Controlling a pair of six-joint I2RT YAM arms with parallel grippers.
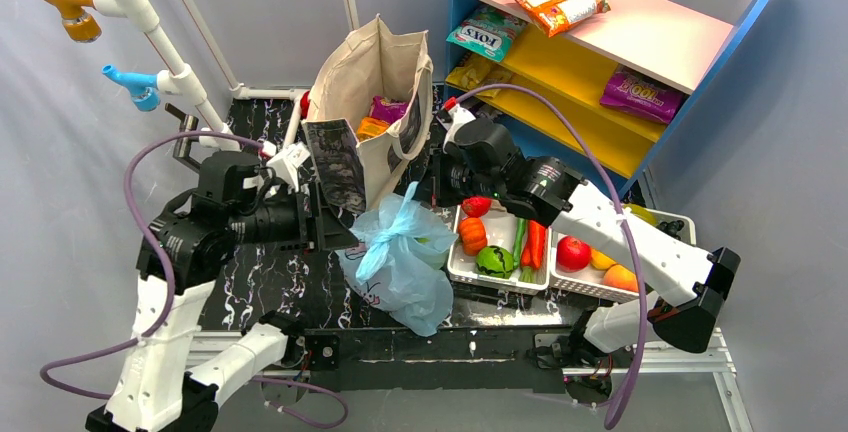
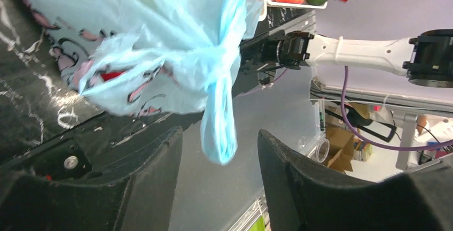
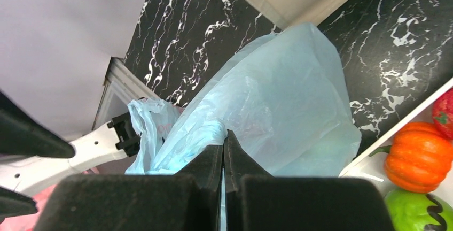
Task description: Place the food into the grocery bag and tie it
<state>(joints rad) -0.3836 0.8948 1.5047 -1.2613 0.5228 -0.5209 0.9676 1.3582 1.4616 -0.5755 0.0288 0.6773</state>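
The light-blue grocery bag (image 1: 405, 262) lies on the black marble table, its handles knotted into a twist (image 1: 392, 227). In the left wrist view the knot (image 2: 221, 60) shows, and a loose handle loop (image 2: 219, 129) hangs between the fingers without touching them. My left gripper (image 2: 219, 135) is open just left of the bag (image 1: 338, 220). My right gripper (image 3: 225, 137) is shut on a strip of the bag's plastic at its upper right (image 1: 430, 192). Something red (image 2: 109, 76) shows through the bag. More food lies in the white baskets: a strawberry (image 1: 477, 206), a small pumpkin (image 1: 472, 235), a green one (image 1: 494, 262) and a carrot (image 1: 537, 244).
A beige canvas tote (image 1: 375, 82) stands behind the bag. Two white baskets (image 1: 500, 279) sit to its right, the far one with an apple (image 1: 573, 252). A shelf with snack packs (image 1: 600, 52) rises at the back right. A white pipe rack (image 1: 150, 32) stands at the left.
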